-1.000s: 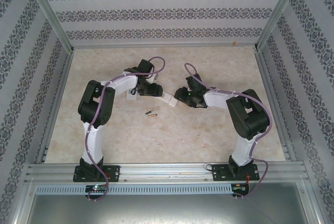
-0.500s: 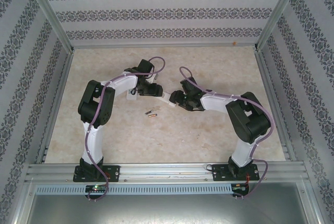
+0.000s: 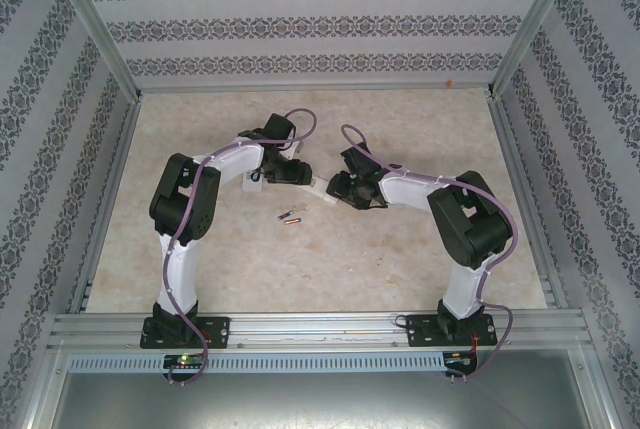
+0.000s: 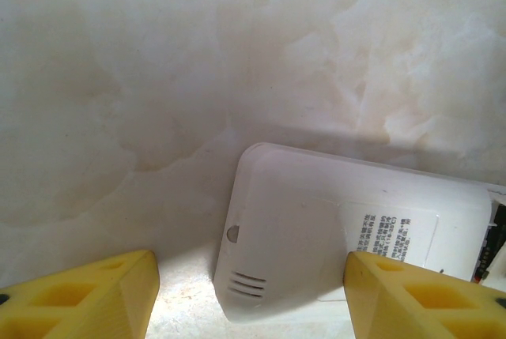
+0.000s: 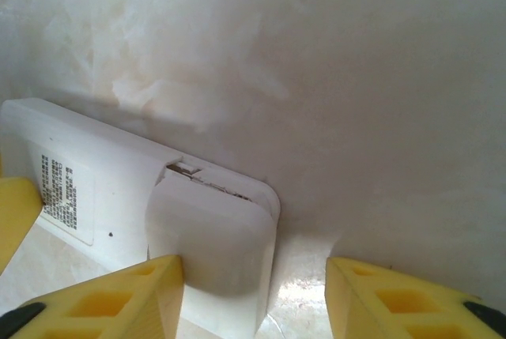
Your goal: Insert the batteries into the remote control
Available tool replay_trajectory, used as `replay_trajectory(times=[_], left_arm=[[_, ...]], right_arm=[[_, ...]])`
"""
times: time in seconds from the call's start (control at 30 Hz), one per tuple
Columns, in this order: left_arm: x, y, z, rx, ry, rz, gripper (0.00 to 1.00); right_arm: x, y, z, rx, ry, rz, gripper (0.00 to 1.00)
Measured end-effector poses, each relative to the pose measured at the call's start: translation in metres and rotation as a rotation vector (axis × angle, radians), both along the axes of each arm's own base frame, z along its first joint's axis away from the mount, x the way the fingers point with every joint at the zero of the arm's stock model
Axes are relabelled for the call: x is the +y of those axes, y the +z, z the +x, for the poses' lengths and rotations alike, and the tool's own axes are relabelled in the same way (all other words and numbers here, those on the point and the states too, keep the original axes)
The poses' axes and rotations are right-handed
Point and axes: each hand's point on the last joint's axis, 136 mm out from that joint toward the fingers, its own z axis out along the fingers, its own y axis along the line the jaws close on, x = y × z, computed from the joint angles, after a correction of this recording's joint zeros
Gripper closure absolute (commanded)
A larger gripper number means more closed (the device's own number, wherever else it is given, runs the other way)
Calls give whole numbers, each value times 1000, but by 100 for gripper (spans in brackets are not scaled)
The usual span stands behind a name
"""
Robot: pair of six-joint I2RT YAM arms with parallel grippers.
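The white remote control [image 3: 320, 190] lies back-up on the table between my two grippers. Its rounded end [image 4: 316, 228] sits between the open fingers of my left gripper [image 4: 251, 269]; the right finger [image 4: 419, 291] overlaps the remote's body and the left finger stands clear of it. At the remote's other end, a loose white battery cover [image 5: 209, 232] lies slightly askew, with a dark slit at its top edge. My right gripper [image 5: 254, 269] is open, its left finger [image 5: 111, 299] against the cover's edge. A small battery [image 3: 290, 217] lies on the table in front of the remote.
The marble-patterned tabletop [image 3: 300, 269] is fenced by patterned walls and metal rails [image 3: 320, 324]. Both arms bend inward to the middle, left gripper [image 3: 298, 177] and right gripper [image 3: 340, 189] almost nose to nose.
My right gripper has moved left, closer to the remote's end, and its jaws are open as wide as before. The left arm, the remote and the battery have stayed put.
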Motion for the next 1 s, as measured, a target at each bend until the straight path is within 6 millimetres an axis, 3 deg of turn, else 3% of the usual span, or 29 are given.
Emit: replay_trajectory(times=[0.23,0.5,0.7,1.0], left_arm=[[0,0,0,0,-3,-1,35],[0,0,0,0,-5,-2,35],[0,0,0,0,-5,-2,35],[0,0,0,0,-4,-3,35]], right_arm=[[-1,3,12,-12,-7,60,67],[-12,7,28,-21,-32,121,72],[-13,6,27,-23,-14,138,53],[0,5,16,-11,36,174,54]])
